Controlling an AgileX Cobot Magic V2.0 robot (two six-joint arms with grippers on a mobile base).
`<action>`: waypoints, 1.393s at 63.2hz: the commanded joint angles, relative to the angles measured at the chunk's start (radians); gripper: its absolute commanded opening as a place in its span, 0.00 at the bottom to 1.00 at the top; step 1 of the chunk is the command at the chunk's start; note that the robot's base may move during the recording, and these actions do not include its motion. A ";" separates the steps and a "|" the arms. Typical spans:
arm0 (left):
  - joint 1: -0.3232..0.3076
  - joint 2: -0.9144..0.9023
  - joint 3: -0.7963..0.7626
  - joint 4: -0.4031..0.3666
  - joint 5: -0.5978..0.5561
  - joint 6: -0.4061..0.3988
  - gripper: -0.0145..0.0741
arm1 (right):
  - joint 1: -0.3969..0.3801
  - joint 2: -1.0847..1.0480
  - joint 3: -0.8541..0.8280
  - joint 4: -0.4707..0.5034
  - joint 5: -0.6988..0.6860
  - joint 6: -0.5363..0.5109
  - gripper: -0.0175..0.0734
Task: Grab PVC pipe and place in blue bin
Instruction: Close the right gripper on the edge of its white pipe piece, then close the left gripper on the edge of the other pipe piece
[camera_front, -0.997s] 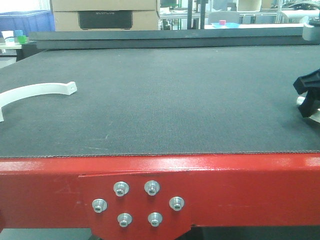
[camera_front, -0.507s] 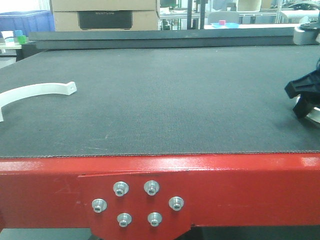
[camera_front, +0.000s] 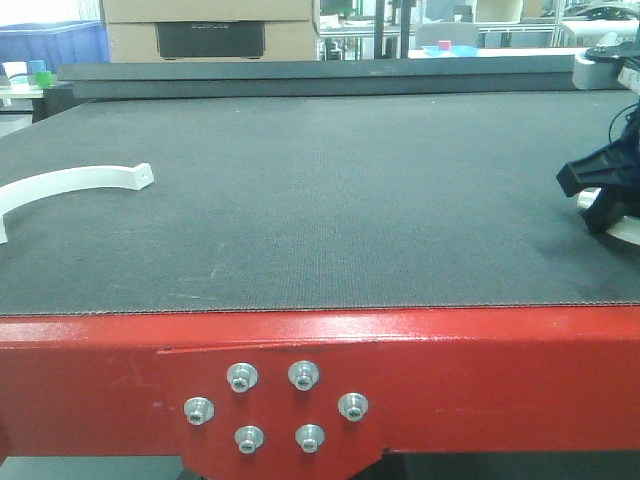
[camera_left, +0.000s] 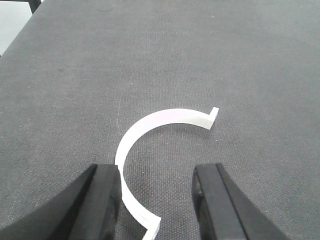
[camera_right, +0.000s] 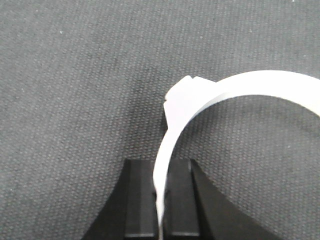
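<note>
Right gripper (camera_right: 161, 172) is pinching the PVC arc (camera_right: 250, 82) across its thin wall, jaws closed flat on the strip near one end, with the rest of the curve hanging out ahead of the fingers. From the front view this gripper (camera_front: 598, 197) is sitting at the far right of the black mat (camera_front: 330, 200). I am not managing to tell whether the arc is clear of the surface yet. Left gripper (camera_left: 157, 172) is standing open well above a second PVC arc (camera_left: 165, 116), whose near end is showing between the spread fingers, close beside the left one. The blue bin (camera_front: 50, 42) is showing at the back left, beyond the table and well apart from the held piece. I am flagging these risks. The grip is taking only a narrow bite at one end, so the overhanging length is likely to lever the strip round in the jaws or slip it out during a fast swing. If the lift is too shallow, the free end is going to drag on the mat. If the carry crosses toward the left arm's side, I am watching for a clash there, or a nudge to the second arc.
</note>
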 joint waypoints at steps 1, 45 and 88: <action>0.005 0.002 -0.007 -0.004 -0.015 -0.002 0.46 | 0.001 -0.029 0.002 -0.006 0.013 -0.004 0.01; 0.030 0.185 -0.088 -0.072 0.146 -0.002 0.46 | 0.001 -0.413 -0.165 0.019 0.251 -0.004 0.01; 0.068 0.430 -0.353 -0.070 0.242 -0.002 0.46 | 0.001 -0.573 -0.165 0.057 0.364 -0.004 0.01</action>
